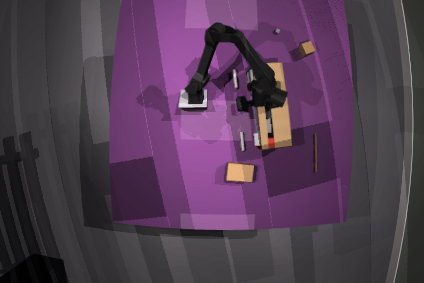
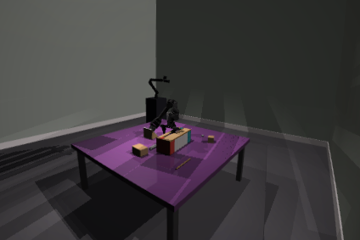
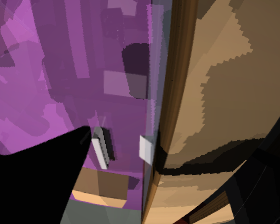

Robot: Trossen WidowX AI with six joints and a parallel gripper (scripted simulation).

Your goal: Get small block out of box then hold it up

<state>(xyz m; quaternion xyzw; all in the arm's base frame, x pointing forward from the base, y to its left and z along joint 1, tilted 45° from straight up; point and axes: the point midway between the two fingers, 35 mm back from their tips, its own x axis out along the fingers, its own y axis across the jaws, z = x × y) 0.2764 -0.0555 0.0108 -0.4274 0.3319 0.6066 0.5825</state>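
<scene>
The long wooden box (image 1: 283, 115) (image 2: 181, 142) (image 3: 231, 95) stands on the purple table, with a red end and a teal end. Its clear front (image 3: 159, 70) faces the arm's base and shows edge-on in the wrist view. My gripper (image 1: 256, 107) (image 3: 174, 140) is open and empty. It is at the box's front edge, one finger on the table side of the clear front and the other over the box top. I cannot make out the small block on the shelf; the arm and the box top hide much of the inside.
A wooden block (image 1: 240, 172) (image 2: 140, 150) (image 3: 103, 186) lies near the red end. A smaller wooden cube (image 1: 307, 48) (image 2: 210, 139) and a tiny grey cube (image 1: 277, 31) are beyond the other end. A thin stick (image 1: 315, 152) (image 2: 183, 164) lies behind the box, a pale bar (image 1: 242, 141) (image 3: 100, 153) before it.
</scene>
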